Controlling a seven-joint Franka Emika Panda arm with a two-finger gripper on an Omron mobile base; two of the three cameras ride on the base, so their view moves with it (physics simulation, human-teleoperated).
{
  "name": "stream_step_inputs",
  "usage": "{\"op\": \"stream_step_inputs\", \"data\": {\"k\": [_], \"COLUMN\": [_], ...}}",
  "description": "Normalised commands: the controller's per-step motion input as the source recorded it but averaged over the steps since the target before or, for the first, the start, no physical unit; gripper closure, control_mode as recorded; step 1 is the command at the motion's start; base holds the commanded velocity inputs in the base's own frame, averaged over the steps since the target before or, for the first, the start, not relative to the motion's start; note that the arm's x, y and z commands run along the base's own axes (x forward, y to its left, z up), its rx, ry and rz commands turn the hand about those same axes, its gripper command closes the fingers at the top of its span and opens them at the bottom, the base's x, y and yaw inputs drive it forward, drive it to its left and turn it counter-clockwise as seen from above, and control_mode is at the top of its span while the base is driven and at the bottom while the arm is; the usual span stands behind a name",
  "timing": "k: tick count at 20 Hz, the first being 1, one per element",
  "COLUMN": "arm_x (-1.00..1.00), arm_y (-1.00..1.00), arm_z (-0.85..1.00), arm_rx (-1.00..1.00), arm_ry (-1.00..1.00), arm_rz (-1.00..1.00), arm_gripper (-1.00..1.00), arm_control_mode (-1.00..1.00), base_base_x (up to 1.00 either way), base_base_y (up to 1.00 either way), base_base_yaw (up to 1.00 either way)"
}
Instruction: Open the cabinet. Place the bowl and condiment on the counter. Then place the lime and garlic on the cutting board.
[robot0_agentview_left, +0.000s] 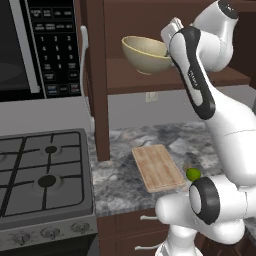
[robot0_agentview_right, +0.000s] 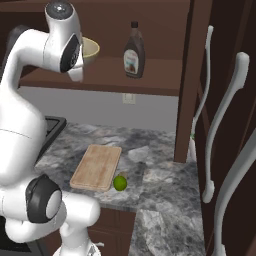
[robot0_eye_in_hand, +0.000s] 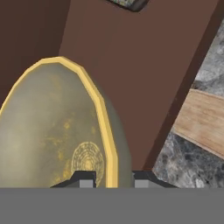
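The cabinet (robot0_agentview_right: 150, 75) stands open. My gripper (robot0_eye_in_hand: 113, 178) is shut on the rim of the beige, yellow-edged bowl (robot0_eye_in_hand: 57, 127), one fingertip on each side of the wall. The bowl (robot0_agentview_left: 145, 54) hangs tilted at the front edge of the cabinet shelf, above the counter (robot0_agentview_right: 155, 170); the arm half hides the bowl (robot0_agentview_right: 91, 50) in the right base view. The condiment (robot0_agentview_right: 134, 50), a brown bottle, stands upright on the shelf to the bowl's right. The lime (robot0_agentview_left: 193, 174) lies on the counter at the near right corner of the wooden cutting board (robot0_agentview_left: 157, 167). The garlic is out of view.
A stove (robot0_agentview_left: 45, 175) adjoins the counter on the left, with a microwave (robot0_agentview_left: 30, 45) above it. An open cabinet door (robot0_agentview_left: 95, 75) stands edge-on left of the board, another (robot0_agentview_right: 192, 75) to the right. Tall doors with white handles (robot0_agentview_right: 220, 125) line the far right.
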Motion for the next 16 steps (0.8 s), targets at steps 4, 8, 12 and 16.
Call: {"op": "stream_step_inputs", "data": {"k": [4, 8, 12, 16], "arm_x": [-0.62, -0.62, -0.62, -0.62], "arm_y": [-0.16, -0.11, -0.10, -0.09], "arm_z": [-0.06, -0.11, -0.09, -0.06], "arm_rx": [-0.11, -0.11, -0.10, -0.07], "arm_ry": [-0.02, 0.00, 0.00, 0.00], "arm_rz": [0.00, 0.01, 0.02, 0.01], "arm_gripper": [1.00, 1.00, 1.00, 1.00], "arm_control_mode": [-1.00, -1.00, -1.00, -1.00], "base_base_x": [0.00, 0.00, 0.00, 0.00], "base_base_y": [0.00, 0.00, 0.00, 0.00], "base_base_yaw": [0.00, 0.00, 0.00, 0.00]}}
